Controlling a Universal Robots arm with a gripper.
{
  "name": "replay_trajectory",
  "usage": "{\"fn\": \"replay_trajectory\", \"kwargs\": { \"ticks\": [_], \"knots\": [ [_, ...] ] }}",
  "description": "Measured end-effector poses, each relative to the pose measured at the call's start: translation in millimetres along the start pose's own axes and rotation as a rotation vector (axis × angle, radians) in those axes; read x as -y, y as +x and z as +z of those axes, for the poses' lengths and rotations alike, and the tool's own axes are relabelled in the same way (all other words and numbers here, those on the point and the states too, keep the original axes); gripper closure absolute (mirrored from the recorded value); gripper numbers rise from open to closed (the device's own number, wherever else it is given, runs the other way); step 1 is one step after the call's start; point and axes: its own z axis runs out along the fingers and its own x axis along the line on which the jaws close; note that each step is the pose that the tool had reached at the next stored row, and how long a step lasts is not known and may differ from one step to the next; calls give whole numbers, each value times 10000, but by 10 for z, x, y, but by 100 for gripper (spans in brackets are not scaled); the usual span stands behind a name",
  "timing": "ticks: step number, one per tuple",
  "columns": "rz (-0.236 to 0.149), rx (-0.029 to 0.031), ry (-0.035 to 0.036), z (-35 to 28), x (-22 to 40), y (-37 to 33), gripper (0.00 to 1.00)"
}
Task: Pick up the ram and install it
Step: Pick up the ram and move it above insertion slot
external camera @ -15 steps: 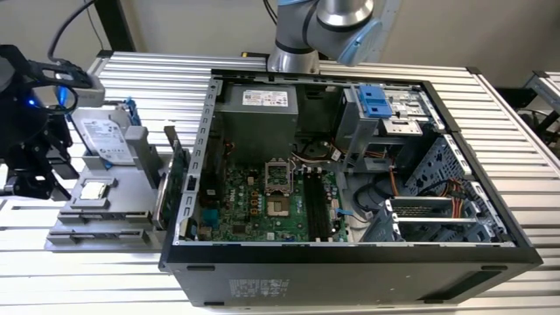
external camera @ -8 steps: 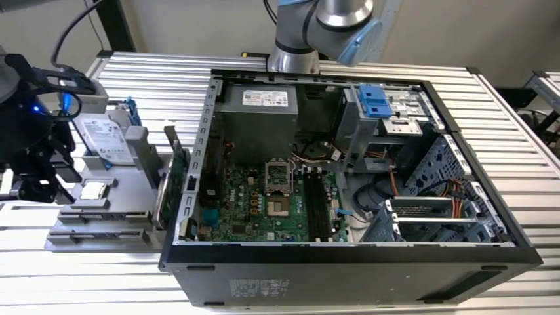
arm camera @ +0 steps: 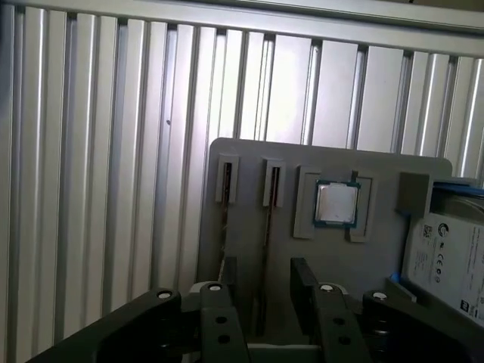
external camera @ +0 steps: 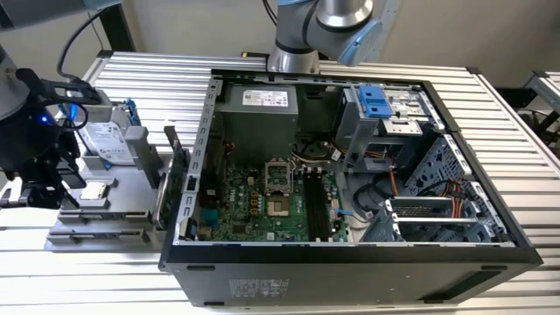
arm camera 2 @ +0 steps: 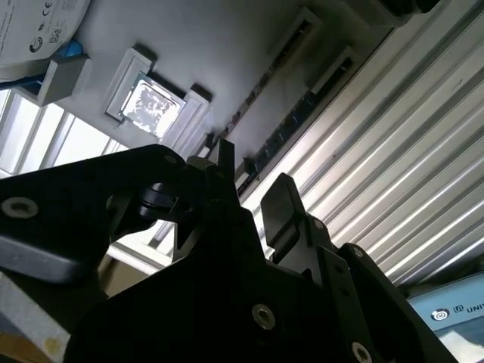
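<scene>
So the ram [arm camera: 269, 227] is sitting on its thin edge in a narrow slot of the grey holder plate [arm camera: 378, 170]. The plate is lying on the ribbed table [external camera: 512, 118], off to the exterior view's left of the open PC case [external camera: 350, 257]. The gripper [arm camera: 265, 295] is hanging right over it with its fingers [arm camera: 304, 291] spread wide, one on each side of the stick. I'm seeing gaps on both sides, so nothing is being squeezed yet.

Handling-wise, I'm guessing it's super light, stiff along its length, but thin and easy to crack or twist. The flat faces are probably the spot to pinch, around the middle so it isn't tipping, and keeping off the contact edge that's sitting down in the slot.

What's sitting in what:
- The holder plate is also carrying what looks like another stick in the neighbouring slot [arm camera: 225, 189], a CPU [arm camera: 336, 203] in a square pocket, and a hard drive [arm camera: 454, 261] with blue rails.
- A green expansion card [external camera: 175, 172] is standing upright between the holder and the case.
- Inside the case the motherboard [external camera: 245, 210] is lying flat, and its long black memory slots [external camera: 319, 203] are looking empty, just right of the CPU socket [external camera: 277, 174].
</scene>
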Motion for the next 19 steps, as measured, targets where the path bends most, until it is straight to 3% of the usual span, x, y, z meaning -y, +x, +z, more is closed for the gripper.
{"fn": "replay_trajectory", "kwargs": {
  "ticks": [9,19],
  "knots": [
    [276,1,16,162,0,30,0],
    [295,4,34,337,-3,263,0]
  ]
}}
